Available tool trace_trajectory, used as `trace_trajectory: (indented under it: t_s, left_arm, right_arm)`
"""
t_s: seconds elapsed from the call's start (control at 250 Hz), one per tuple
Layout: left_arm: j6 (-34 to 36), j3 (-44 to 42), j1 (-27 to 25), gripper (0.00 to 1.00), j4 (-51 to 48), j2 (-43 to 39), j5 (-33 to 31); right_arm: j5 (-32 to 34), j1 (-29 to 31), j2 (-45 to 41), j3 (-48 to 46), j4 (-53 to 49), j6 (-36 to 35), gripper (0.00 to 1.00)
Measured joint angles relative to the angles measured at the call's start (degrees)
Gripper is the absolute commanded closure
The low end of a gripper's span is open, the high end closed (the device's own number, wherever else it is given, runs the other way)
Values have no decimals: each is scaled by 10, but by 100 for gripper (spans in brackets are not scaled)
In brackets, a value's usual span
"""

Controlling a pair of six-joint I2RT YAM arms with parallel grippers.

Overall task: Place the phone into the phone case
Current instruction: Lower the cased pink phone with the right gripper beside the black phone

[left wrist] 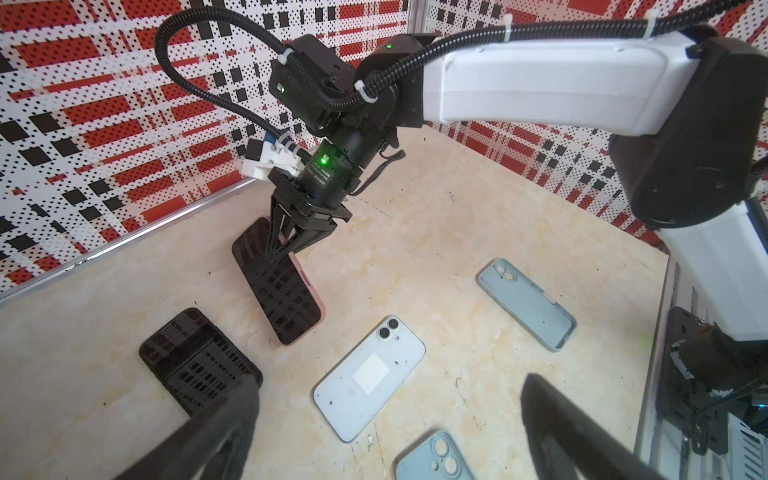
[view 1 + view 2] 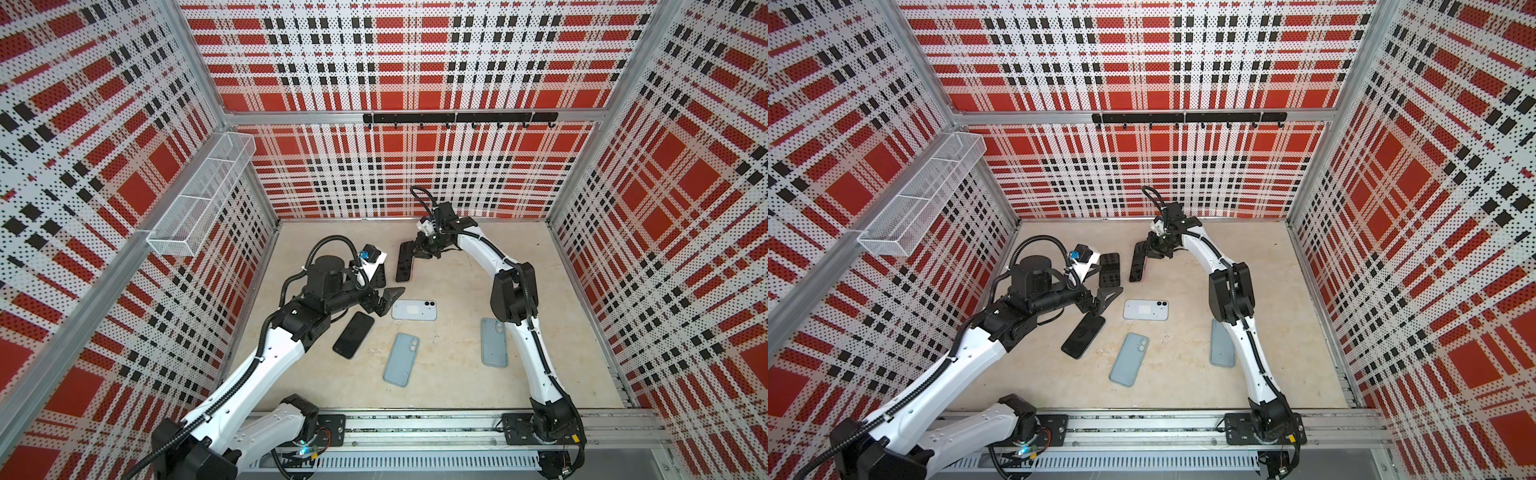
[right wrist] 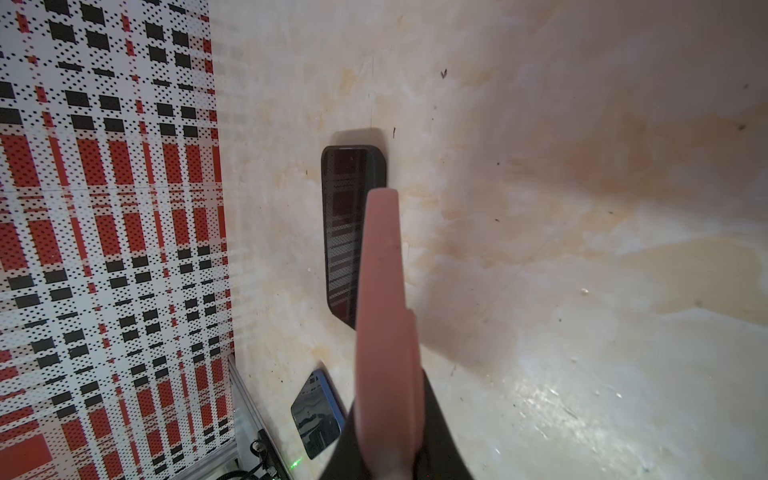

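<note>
In both top views the right pincer (image 2: 411, 249) is clamped on the upper end of the pink phone (image 2: 404, 268). The phone slants down from it toward the surface (image 2: 449, 291). The empty blue case (image 2: 493, 342) lies flat well behind this pincer, back toward its own arm's base and partly under that forearm. Its long axis runs nearly parallel to the phone's. The left pincer (image 2: 382, 303) is spread wide and holds nothing.

In the left wrist view the right pincer (image 1: 291, 237) grips one narrow end of the pink phone (image 1: 282, 291), dark glass up. The empty blue case (image 1: 525, 303) lies open side up, its camera cut-out at the end nearer that pincer. I cannot tell which end of the phone carries its camera.

In the right wrist view the pink phone (image 3: 384, 291) runs edge-on straight out from the closed jaws, and the case is out of frame. A black phone (image 3: 347, 232) lies just past the pink phone.

The coming move looks like the right pincer opening to let the phone down about where it is now.
</note>
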Motion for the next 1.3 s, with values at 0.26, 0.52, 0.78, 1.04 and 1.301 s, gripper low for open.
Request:
trace_trajectory:
  t_s: [0.26, 0.52, 0.78, 1.04, 1.301]
  left_arm:
    - [0, 0, 0, 1, 0, 3, 0]
    - [-3, 0, 0, 1, 0, 16, 7]
    - [-7, 0, 0, 1, 0, 20, 11]
    - [-8, 0, 1, 1, 0, 21, 10]
    - [-41, 18, 17, 1, -16, 21, -35]
  right_arm:
    - [-9, 0, 31, 11, 19, 7, 100]
    - [-23, -1, 45, 13, 19, 12, 90]
    - [-12, -1, 45, 13, 19, 10, 69]
    - [2, -1, 45, 13, 23, 14, 60]
    - [23, -2, 42, -14, 50, 23, 57]
